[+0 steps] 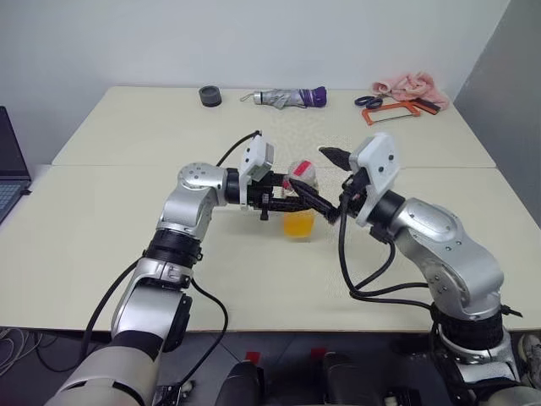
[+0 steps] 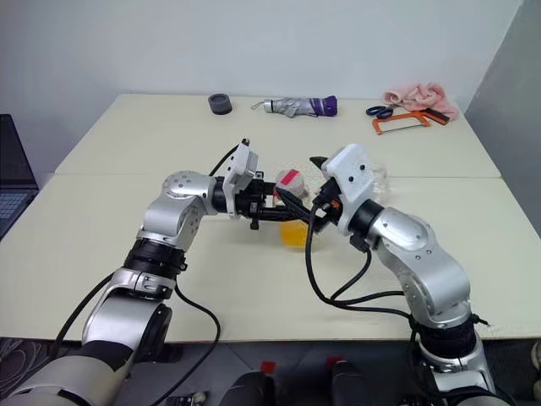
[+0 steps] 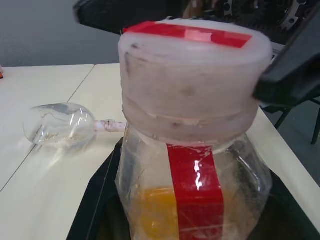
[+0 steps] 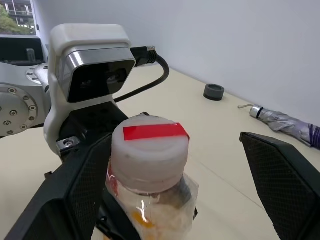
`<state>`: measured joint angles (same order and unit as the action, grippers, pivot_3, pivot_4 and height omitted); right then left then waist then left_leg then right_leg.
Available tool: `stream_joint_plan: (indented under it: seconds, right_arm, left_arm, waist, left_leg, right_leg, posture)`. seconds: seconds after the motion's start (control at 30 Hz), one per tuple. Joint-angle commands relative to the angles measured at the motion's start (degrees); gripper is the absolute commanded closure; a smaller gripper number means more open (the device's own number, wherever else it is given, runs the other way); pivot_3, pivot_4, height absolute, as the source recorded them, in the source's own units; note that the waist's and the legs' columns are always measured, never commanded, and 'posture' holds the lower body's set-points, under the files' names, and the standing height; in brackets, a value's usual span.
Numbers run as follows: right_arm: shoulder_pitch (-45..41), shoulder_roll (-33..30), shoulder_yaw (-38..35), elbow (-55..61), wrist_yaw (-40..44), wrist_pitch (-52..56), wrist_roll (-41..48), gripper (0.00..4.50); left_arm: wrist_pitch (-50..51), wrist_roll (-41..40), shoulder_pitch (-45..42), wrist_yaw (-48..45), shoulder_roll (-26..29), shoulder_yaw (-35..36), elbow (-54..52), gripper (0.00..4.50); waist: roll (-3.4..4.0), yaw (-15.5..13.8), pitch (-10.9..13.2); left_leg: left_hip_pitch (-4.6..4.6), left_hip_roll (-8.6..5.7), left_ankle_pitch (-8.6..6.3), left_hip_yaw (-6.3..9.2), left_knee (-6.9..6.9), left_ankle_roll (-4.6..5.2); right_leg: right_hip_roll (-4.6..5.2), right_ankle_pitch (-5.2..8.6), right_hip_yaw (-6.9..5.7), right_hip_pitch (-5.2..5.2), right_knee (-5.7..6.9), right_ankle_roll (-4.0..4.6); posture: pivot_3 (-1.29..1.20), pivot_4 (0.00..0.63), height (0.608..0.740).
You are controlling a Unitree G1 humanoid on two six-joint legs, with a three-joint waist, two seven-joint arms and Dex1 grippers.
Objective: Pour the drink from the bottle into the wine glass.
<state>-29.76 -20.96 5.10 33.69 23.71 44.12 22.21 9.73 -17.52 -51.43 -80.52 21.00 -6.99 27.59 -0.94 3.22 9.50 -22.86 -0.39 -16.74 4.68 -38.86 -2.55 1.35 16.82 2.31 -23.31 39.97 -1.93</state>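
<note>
My left gripper (image 1: 313, 203) is shut on the bottle (image 1: 300, 190) and holds it upright a little above the table (image 1: 127, 245). The bottle is clear plastic with a red label strip (image 3: 194, 185) and a white cap with red tape (image 4: 150, 150). Orange drink (image 1: 298, 223) fills its lower part. My right gripper (image 4: 177, 139) is open, with one finger (image 4: 75, 190) on each side of the cap. The wine glass (image 3: 60, 125) lies on its side on the table behind the bottle, its bowl holding no drink.
Along the table's far edge lie a black round piece (image 1: 210, 96), a folded umbrella (image 1: 287, 98), scissors (image 1: 369, 101), an orange-framed saw (image 1: 397, 110) and a pink cloth (image 1: 410, 86). A laptop (image 1: 10, 169) sits at the far left.
</note>
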Motion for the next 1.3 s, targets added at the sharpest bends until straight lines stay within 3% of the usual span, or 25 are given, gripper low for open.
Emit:
stream_joint_plan:
  seconds: [0.03, 0.33, 0.83, 1.3]
  right_arm:
    - [0.6, -1.8, -4.7, 2.3, -0.5, 0.2, 0.9, 0.21]
    - [2.8, -5.0, -3.4, 7.7, 4.3, 3.2, 9.2, 0.21]
    - [-5.9, 0.0, 4.2, -2.3, -2.0, -4.3, -3.9, 0.21]
    - [-4.5, -2.2, 1.0, -1.8, -1.2, -2.6, -3.2, 0.21]
  left_arm:
    - [-0.7, -0.9, -0.2, -0.5, 0.8, 1.1, -1.8, 2.67]
    - [-0.9, -0.9, -0.5, -0.7, 1.2, 1.2, -1.2, 2.68]
    - [-0.7, -1.1, -0.9, -1.4, 1.4, 1.5, -0.8, 2.68]
    - [-0.3, -1.1, -0.7, -1.6, 2.0, 1.4, -1.2, 2.68]
  waist:
    - [0.00, 0.0, 0.0]
    - [0.00, 0.0, 0.0]
    - [0.00, 0.0, 0.0]
    - [0.00, 0.0, 0.0]
  left_leg:
    - [0.00, 0.00, 0.00, 0.00, 0.00, 0.00]
    - [0.00, 0.00, -0.01, 0.01, 0.00, 0.01]
    - [0.02, -0.01, 0.01, -0.01, -0.01, -0.01]
    - [0.02, 0.00, 0.00, 0.00, 0.00, 0.00]
  right_leg:
    - [0.00, 0.00, 0.00, 0.00, 0.00, 0.00]
    - [-0.03, 0.00, -0.01, 0.01, 0.00, 0.00]
    - [-0.04, 0.00, 0.00, 0.01, 0.00, 0.00]
    - [-0.04, 0.00, -0.01, 0.01, 0.00, 0.00]
  posture:
    - [0.00, 0.150, 0.740]
    - [0.00, 0.150, 0.740]
    - [0.00, 0.150, 0.740]
    - [0.00, 0.150, 0.740]
